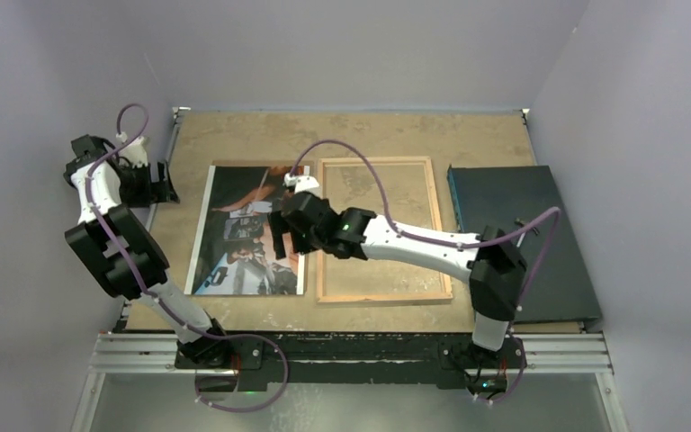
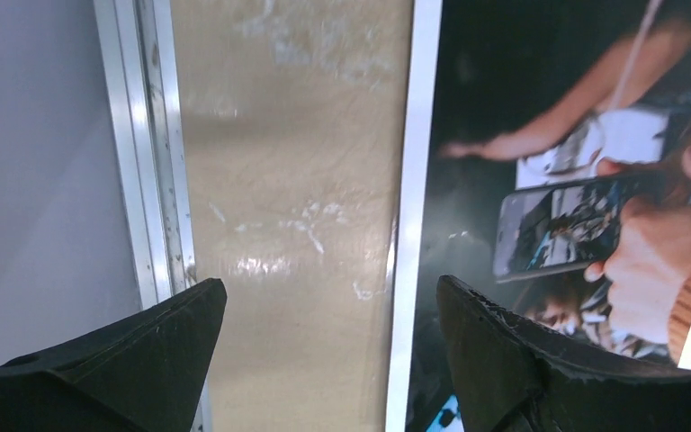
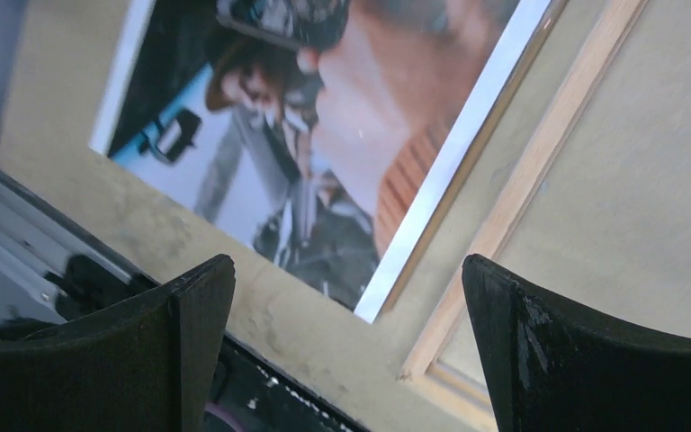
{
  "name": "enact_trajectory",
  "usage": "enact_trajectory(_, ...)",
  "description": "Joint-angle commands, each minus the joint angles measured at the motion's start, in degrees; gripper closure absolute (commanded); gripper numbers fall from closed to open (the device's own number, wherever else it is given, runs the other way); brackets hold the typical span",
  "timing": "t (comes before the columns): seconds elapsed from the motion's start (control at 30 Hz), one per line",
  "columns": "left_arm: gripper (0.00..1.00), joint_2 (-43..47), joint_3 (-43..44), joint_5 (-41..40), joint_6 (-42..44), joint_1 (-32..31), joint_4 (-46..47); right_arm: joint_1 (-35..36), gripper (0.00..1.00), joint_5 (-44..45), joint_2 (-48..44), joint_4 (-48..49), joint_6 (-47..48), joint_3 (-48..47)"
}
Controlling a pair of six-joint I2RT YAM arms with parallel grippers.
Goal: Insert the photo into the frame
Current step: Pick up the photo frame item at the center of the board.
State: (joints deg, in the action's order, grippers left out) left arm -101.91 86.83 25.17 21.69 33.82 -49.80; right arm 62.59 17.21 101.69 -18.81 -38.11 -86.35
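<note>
The photo [image 1: 243, 229] lies flat, image up, on the brown table, left of middle. It also shows in the left wrist view [image 2: 558, 180] and the right wrist view [image 3: 324, 117]. The frame [image 1: 381, 165], light wood side up, lies just right of the photo, and its near left corner shows in the right wrist view [image 3: 495, 243]. My right gripper [image 1: 281, 232] is open and empty, hovering above the photo's right edge. My left gripper [image 1: 169, 184] is open and empty at the table's left edge, beside the photo's far left corner.
A dark flat mat [image 1: 517, 238] lies on the right side of the table. The table's metal rail [image 2: 148, 153] runs along the left edge. Bare tabletop [image 1: 351, 135] lies behind the photo and frame.
</note>
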Motion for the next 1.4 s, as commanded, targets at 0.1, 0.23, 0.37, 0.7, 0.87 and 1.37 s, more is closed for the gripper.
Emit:
enact_trajectory(0.1,0.15,2.26,-5.16,2.61,4.97,1.32,1.26,2.46,0.01,-1.51,7.18,-7.93,-5.37,-3.93)
enact_trajectory(0.23,0.15,2.45,-6.15,2.73,5.7,1.34,1.58,3.63,0.04,-2.15,13.55,-12.13,-5.0,-10.18)
enact_trajectory(0.37,0.16,3.08,-7.91,2.56,6.7,1.27,2.66,3.96,0.03,-0.96,18.46,-14.63,-1.81,-16.48)
enact_trajectory(0.7,0.16,5.68,-11.47,2.2,8.34,0.44,3.83,2.63,0.01,2.1,31.37,-11.53,-0.09,-29.8)
enact_trajectory(0.87,0.16,6.23,-12.65,-0.37,8.89,-1.8,5.2,0.68,0.01,3.62,30.69,-11.17,-0.13,-27.36)
enact_trajectory(1.37,0.16,6.89,-20.53,-7.46,7.04,-9.12,12.73,-6.78,0.01,-0.09,29.18,-6.99,-3.95,-18.82)
